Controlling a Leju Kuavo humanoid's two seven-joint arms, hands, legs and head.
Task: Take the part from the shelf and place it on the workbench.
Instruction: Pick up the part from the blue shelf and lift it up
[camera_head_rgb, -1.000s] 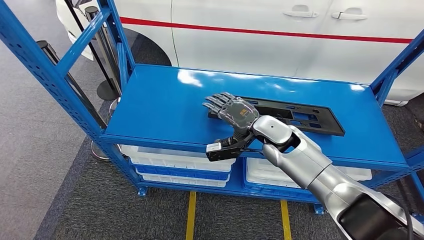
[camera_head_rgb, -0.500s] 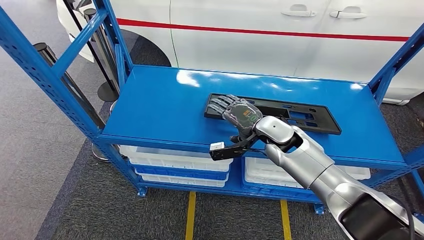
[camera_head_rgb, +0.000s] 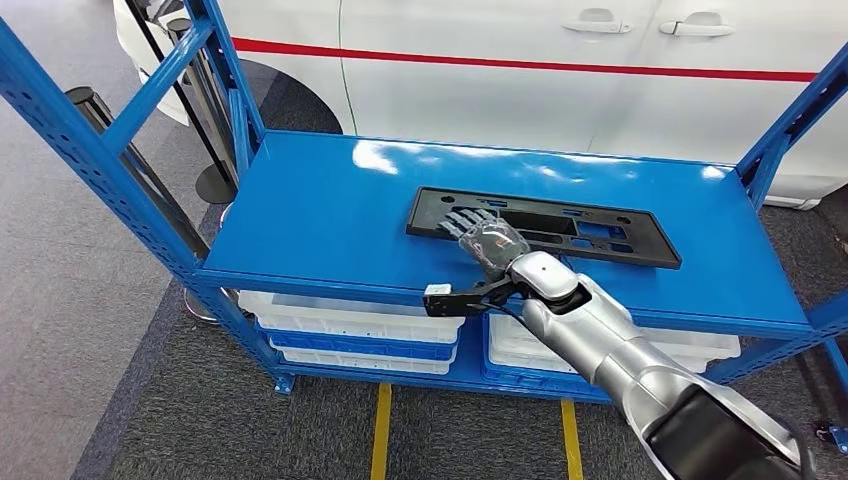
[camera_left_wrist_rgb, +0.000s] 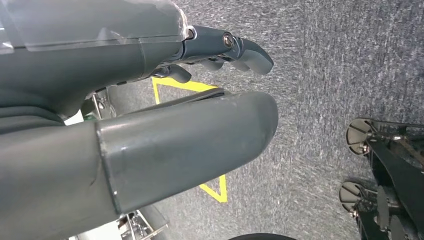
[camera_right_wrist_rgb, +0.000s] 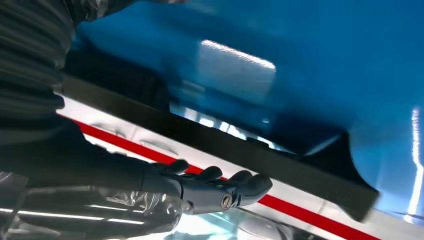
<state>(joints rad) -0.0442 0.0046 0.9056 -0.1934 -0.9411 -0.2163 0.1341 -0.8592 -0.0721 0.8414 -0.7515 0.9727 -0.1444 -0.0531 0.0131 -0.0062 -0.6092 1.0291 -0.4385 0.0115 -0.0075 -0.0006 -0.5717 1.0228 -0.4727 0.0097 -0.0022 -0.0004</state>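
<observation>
A flat black part (camera_head_rgb: 600, 232) with several cut-outs lies lengthwise on the top of the blue shelf (camera_head_rgb: 320, 220). My right hand (camera_head_rgb: 482, 235) reaches over the shelf's front edge and its fingers hover spread above the left end of the part. In the right wrist view the fingers (camera_right_wrist_rgb: 215, 187) are slightly curled close beside the part's long edge (camera_right_wrist_rgb: 225, 145), with nothing closed in them. My left hand (camera_left_wrist_rgb: 190, 140) hangs over the grey carpet and holds nothing, its fingers loosely apart.
White bins (camera_head_rgb: 350, 320) (camera_head_rgb: 700, 345) sit on the lower shelf level. A white car (camera_head_rgb: 520, 80) with a red stripe stands right behind the shelf. Blue slanted uprights (camera_head_rgb: 90, 140) frame both ends. Yellow floor lines (camera_head_rgb: 381, 430) run in front.
My right hand has moved forward and down, still above the part's left end. The view has shifted slightly; the part has not moved on the shelf.
</observation>
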